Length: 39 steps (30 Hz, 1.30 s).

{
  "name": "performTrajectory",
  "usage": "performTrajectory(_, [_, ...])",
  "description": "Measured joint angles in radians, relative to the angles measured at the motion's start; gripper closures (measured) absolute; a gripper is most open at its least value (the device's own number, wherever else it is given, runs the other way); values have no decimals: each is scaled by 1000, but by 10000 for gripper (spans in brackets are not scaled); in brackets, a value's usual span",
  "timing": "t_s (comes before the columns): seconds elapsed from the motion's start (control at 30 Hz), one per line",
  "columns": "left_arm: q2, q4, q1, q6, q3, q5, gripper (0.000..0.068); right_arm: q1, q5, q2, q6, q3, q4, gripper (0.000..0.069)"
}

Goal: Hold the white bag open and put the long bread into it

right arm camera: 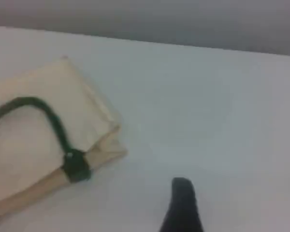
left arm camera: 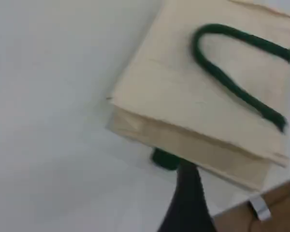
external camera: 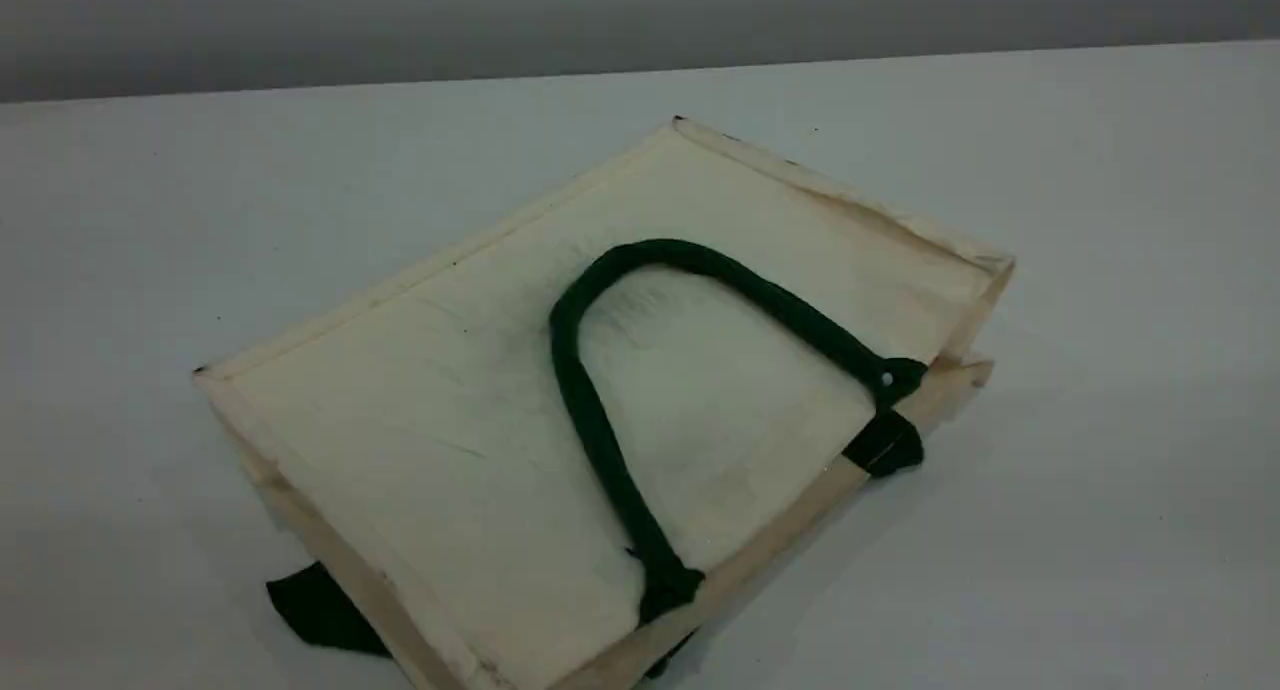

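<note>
We see the white bag flat on the worktop, mouth nearer our right claw; both claws hang closed, empty.

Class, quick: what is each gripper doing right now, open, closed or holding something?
Left gripper: closed, holding nothing, just short of the bag.
Right gripper: closed, holding nothing, over bare table.

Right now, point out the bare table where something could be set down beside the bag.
Bare patches: the table right of the white bag; the strip between the bag's far edge and the table's back edge; the area to its left. Crowded: the near edge, where the bag and green handle fill it.
</note>
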<state>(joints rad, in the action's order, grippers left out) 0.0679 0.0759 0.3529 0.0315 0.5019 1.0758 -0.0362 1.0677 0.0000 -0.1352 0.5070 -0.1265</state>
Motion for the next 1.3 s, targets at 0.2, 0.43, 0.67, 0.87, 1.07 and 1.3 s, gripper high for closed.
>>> performTrajectory(0.2, [0, 0, -203, 0, 0, 0, 188, 40, 1, 0, 0, 0, 0, 195])
performTrajectory(0.43, [-8, 0, -324, -1, 0, 1, 188, 40, 1, 0, 0, 0, -1, 195])
performTrajectory(0.67, [-69, 2, -321, -1, 2, 2, 188, 38, 1, 0, 0, 0, -1, 195])
performTrajectory(0.87, [-68, 2, -320, -1, 2, 2, 188, 38, 1, 0, 0, 0, -2, 195])
performTrajectory(1.07, [-68, 2, -320, -1, 2, 2, 188, 38, 1, 0, 0, 0, -2, 195])
performTrajectory(1.3, [-68, 2, -320, -1, 2, 2, 188, 38, 1, 0, 0, 0, -2, 195])
